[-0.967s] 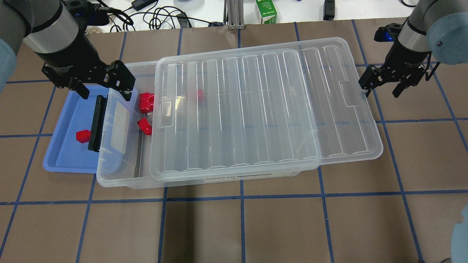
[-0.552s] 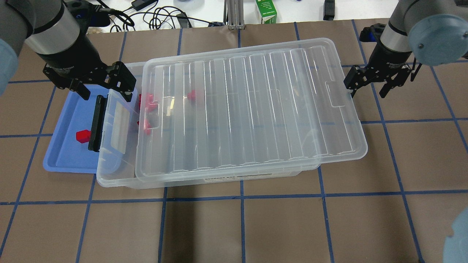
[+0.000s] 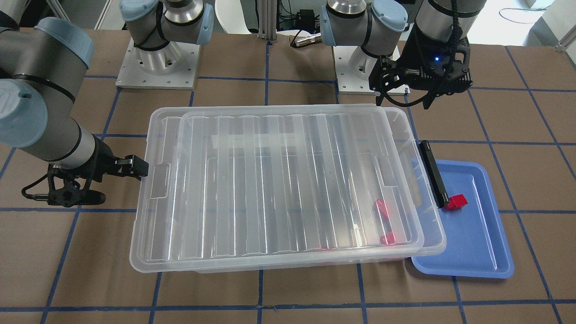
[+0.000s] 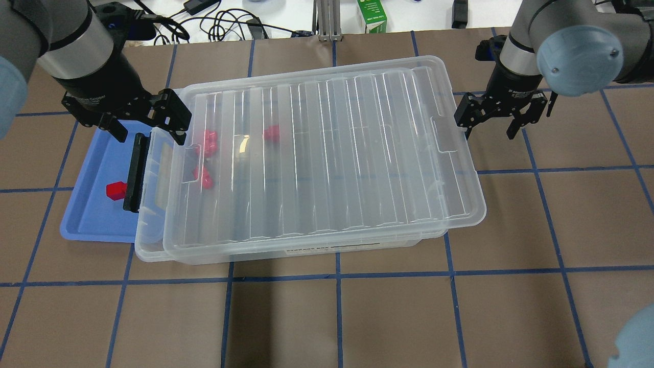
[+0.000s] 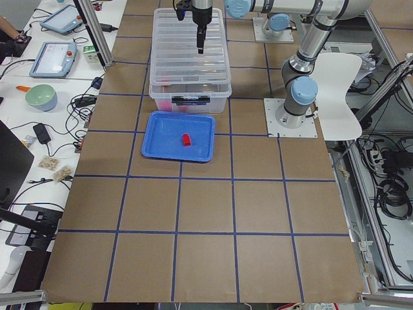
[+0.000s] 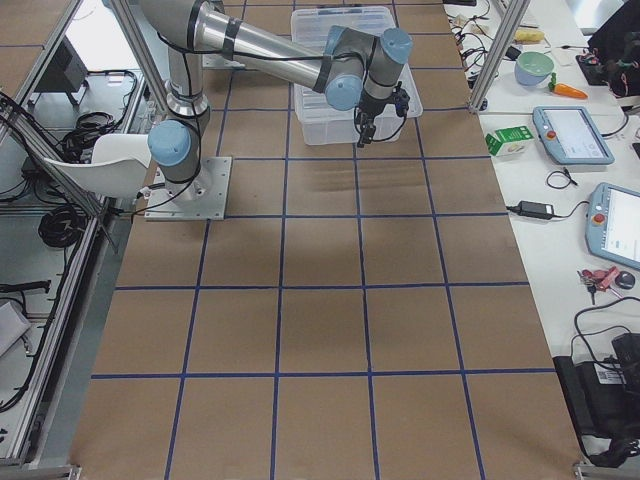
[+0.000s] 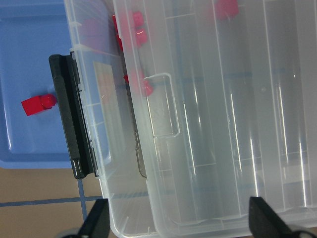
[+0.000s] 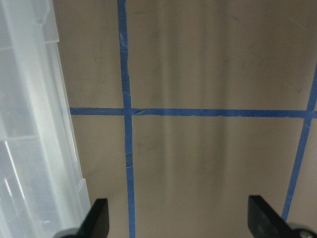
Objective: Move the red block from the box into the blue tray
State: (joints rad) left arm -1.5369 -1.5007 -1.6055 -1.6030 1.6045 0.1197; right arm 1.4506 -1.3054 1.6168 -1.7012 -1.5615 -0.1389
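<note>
Jaws gape empty on my left end effector [image 4: 147, 133] and right end effector [image 4: 489, 130]. Below the left one, slightly aside, a red block [image 4: 116, 190] lies in the blue tray [image 4: 87, 225]; light, rigid, slick, I judge, best pinched across flat sides.

Field notes for you:
- Under the left gripper's [image 4: 148, 132] matt black fingers [image 4: 173, 113]: large clear plastic box [image 4: 150, 230], with a glossy, glare-streaked ribbed translucent lid [image 4: 327, 153] and a matt black clip handle [image 4: 135, 171].
- Beside those fingers: smooth blue plastic tray [image 4: 94, 168] and a shiny small red plastic block [image 4: 115, 190].
- Brown tabletop covering [image 4: 388, 317]: matt, papery.
</note>
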